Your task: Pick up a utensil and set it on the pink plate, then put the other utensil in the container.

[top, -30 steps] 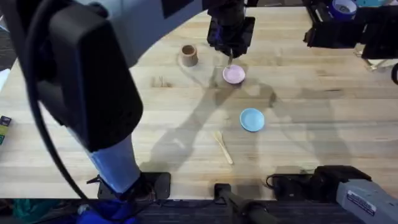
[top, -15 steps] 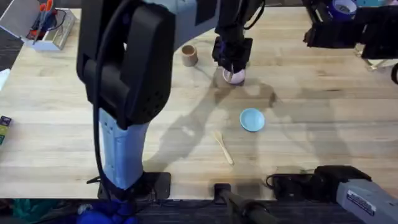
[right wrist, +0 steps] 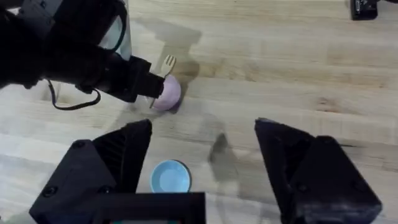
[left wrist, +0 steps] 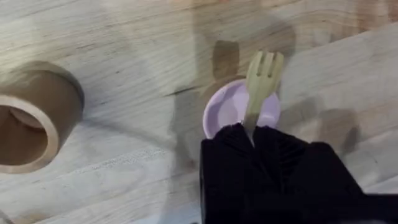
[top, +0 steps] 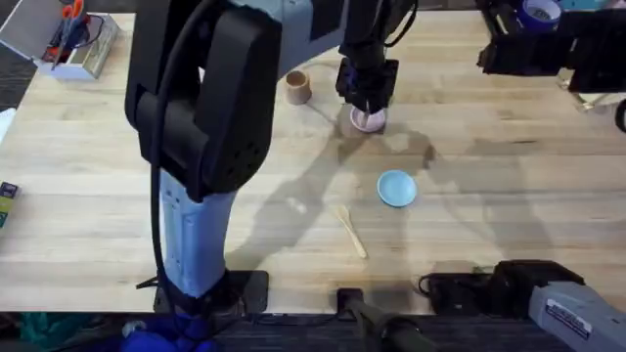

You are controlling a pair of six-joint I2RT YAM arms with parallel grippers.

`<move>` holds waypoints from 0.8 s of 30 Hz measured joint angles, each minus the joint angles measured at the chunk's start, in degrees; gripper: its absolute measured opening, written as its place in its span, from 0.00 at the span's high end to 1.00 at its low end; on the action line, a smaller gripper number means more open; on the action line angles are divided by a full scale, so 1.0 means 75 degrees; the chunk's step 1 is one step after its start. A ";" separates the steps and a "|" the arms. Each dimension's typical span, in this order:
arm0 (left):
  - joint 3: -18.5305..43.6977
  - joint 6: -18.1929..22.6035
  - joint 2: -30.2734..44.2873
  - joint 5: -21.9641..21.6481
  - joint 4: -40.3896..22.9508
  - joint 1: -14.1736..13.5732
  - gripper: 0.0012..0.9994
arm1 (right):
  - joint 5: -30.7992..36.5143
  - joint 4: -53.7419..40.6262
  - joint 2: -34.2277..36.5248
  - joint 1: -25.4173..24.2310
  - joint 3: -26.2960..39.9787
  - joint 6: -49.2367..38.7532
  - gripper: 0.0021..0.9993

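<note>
Wooden table (top: 509, 196): left fingers (left wrist: 252, 134) clenched on fork (left wrist: 261, 78) over pink plate (left wrist: 227, 109); right fingers (right wrist: 202, 155) spread, idle. Next: lower, release.

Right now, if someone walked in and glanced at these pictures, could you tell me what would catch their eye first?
First, the left arm reaching far across the table, its left gripper shut on the wooden fork just over the pink plate, with the tan cup close beside. Next, nearer the bases, the wooden spoon lies alone on the table beside the blue plate. The right gripper hangs open above.
</note>
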 joint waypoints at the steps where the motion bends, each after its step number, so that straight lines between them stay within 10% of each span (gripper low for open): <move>1: 0.0000 0.0000 0.0000 0.0000 -0.0001 0.0000 0.96 | 0.0000 0.0000 0.0000 0.0000 0.0000 0.0000 0.00; 24: 0.0000 0.0091 0.0000 -0.0005 -0.0188 0.0000 0.96 | 0.0000 0.0053 0.0000 0.0000 0.0000 -0.0004 0.00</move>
